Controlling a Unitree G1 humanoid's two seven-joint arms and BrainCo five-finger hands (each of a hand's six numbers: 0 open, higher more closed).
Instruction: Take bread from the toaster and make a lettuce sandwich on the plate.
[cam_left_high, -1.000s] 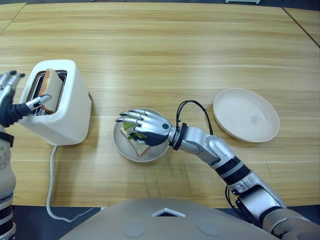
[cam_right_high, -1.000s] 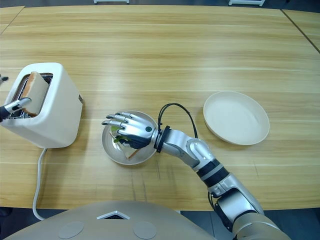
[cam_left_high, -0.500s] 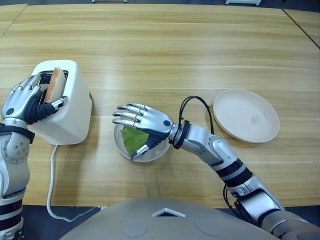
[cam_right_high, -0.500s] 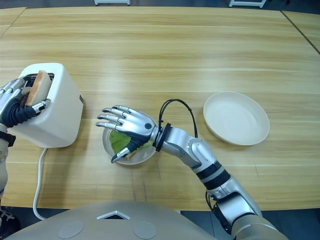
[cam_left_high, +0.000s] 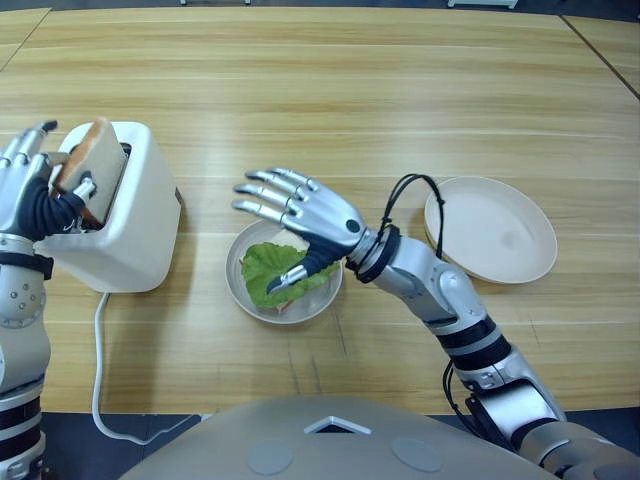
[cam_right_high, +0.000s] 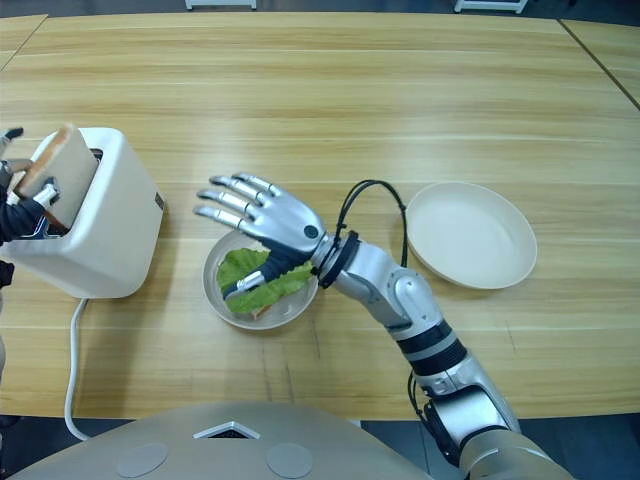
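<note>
A white toaster (cam_left_high: 125, 235) stands at the table's left. My left hand (cam_left_high: 35, 195) is shut on a slice of bread (cam_left_high: 88, 170), which is raised partly out of the toaster's slot. A small round plate (cam_left_high: 240, 262) in front of me carries a lettuce leaf (cam_left_high: 268, 270) lying over a slice of bread whose corner (cam_left_high: 285, 307) peeks out. My right hand (cam_left_high: 305, 215) hovers open just above the plate's far right side, fingers spread and holding nothing.
A larger cream plate (cam_left_high: 490, 230) lies bare at the right. The toaster's white cord (cam_left_high: 98, 375) runs down to the table's near edge. Bare wooden tabletop stretches across the back.
My right hand let go of the lettuce on the plate, opened and rose back to the right. My left hand closed on the bread slice and lifted it higher out of the toaster.
</note>
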